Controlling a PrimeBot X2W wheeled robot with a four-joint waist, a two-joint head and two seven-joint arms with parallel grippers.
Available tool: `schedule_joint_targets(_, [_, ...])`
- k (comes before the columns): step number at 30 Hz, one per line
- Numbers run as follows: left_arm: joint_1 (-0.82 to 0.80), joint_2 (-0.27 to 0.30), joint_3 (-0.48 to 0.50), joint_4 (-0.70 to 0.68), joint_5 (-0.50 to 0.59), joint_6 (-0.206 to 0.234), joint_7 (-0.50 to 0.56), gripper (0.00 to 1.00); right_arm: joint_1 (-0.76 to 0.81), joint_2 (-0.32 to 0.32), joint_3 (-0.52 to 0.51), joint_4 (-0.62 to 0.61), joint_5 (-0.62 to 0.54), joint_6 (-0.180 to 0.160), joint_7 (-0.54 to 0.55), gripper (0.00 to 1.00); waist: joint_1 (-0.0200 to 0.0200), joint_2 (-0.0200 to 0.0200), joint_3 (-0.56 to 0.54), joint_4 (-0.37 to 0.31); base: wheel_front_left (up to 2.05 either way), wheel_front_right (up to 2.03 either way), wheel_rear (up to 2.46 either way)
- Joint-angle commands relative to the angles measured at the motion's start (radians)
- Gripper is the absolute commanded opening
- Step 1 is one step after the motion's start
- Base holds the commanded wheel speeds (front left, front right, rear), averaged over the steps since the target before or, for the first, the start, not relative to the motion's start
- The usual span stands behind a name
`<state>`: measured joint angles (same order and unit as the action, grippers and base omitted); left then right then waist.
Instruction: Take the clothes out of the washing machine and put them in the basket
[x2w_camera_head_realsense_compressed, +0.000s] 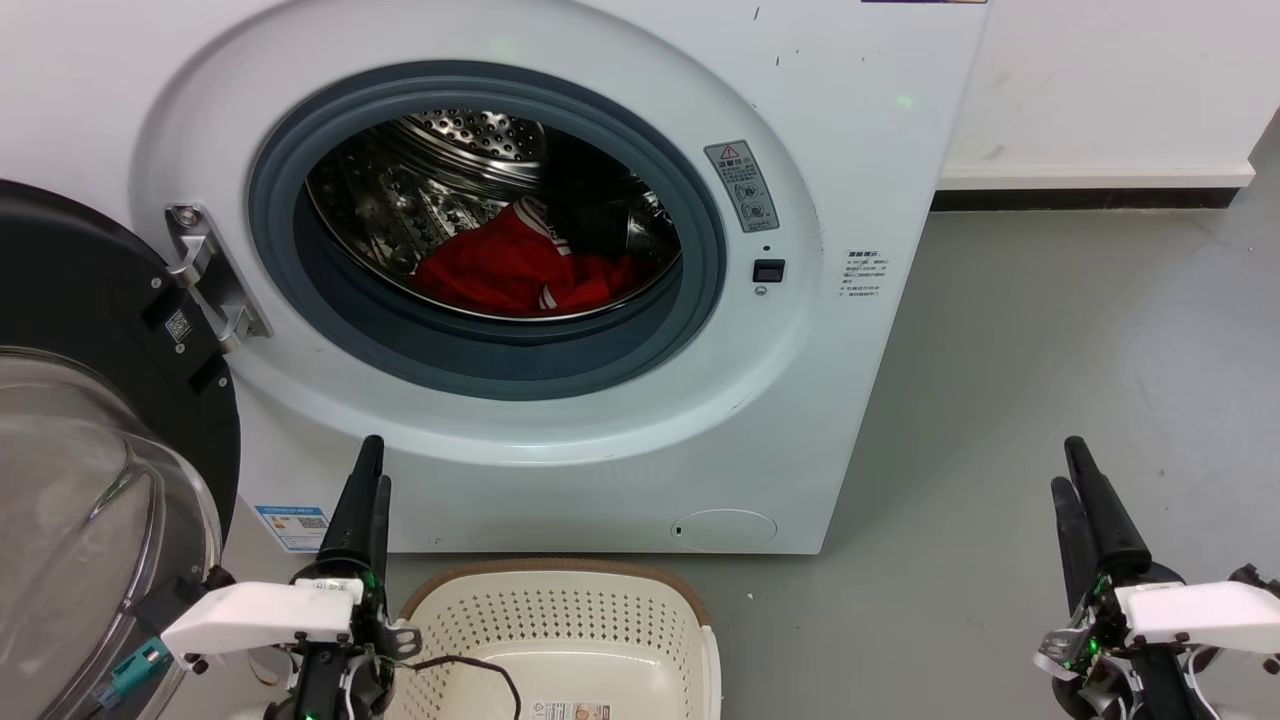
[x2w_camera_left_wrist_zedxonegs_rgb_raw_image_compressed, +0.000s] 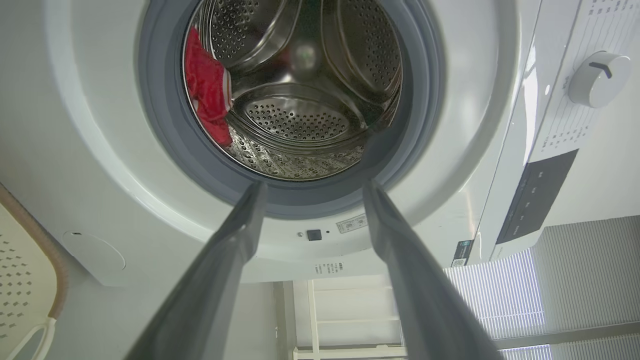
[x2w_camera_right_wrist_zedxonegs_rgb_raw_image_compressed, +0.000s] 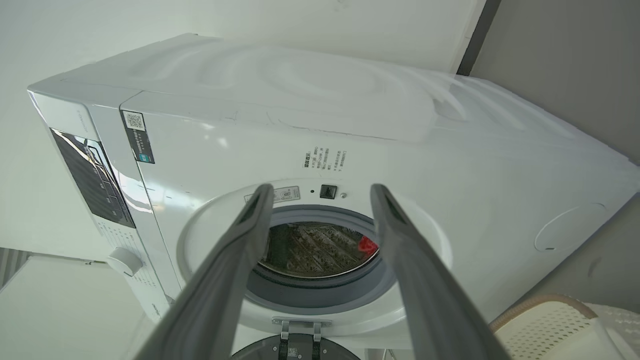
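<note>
The white washing machine (x2w_camera_head_realsense_compressed: 850, 150) stands with its black-rimmed glass door (x2w_camera_head_realsense_compressed: 90, 480) swung open to the left. Red clothes (x2w_camera_head_realsense_compressed: 510, 270) with white trim lie at the bottom of the steel drum; the clothes (x2w_camera_left_wrist_zedxonegs_rgb_raw_image_compressed: 206, 92) appear again in the left wrist view, and a scrap of the clothes (x2w_camera_right_wrist_zedxonegs_rgb_raw_image_compressed: 367, 245) in the right wrist view. The cream basket (x2w_camera_head_realsense_compressed: 560, 610) with a brown rim sits on the floor before the machine. My left gripper (x2w_camera_head_realsense_compressed: 372, 478) is open, raised in front of the machine. My right gripper (x2w_camera_head_realsense_compressed: 1068, 465) is open, far to the right, holding nothing.
Grey floor (x2w_camera_head_realsense_compressed: 1050, 350) stretches to the right of the machine, up to a white wall with a dark skirting strip (x2w_camera_head_realsense_compressed: 1080, 198). A black cable (x2w_camera_head_realsense_compressed: 470, 668) trails over the basket's near-left corner. The open door crowds my left arm's side.
</note>
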<state>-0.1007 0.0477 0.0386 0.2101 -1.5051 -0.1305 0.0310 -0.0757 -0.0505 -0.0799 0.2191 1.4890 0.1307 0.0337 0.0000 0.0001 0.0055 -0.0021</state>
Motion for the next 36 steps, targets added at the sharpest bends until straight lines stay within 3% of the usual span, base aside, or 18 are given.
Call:
schedule_joint_targets(1, [-0.035,0.002,-0.006,-0.032,0.038,0.000,-0.011,1.00,-0.014,-0.001,0.003,-0.031,-0.044,0.000,-0.013,1.00,0.0000,-0.0001,0.000,0.000,0.00,0.00,0.00])
schedule_joint_targets(24, [-0.056,0.004,-0.070,-0.078,0.572,0.000,-0.099,1.00,0.008,-0.001,0.043,-0.088,-0.673,0.000,-0.102,1.00,0.0000,-0.0001,0.001,0.002,0.00,0.00,0.00])
schedule_joint_targets(36, [-0.059,0.015,-0.083,-0.066,0.804,0.000,-0.137,1.00,0.021,-0.001,0.039,-0.077,-0.896,0.000,-0.140,1.00,0.0000,-0.0001,-0.003,0.009,0.00,0.00,0.00])
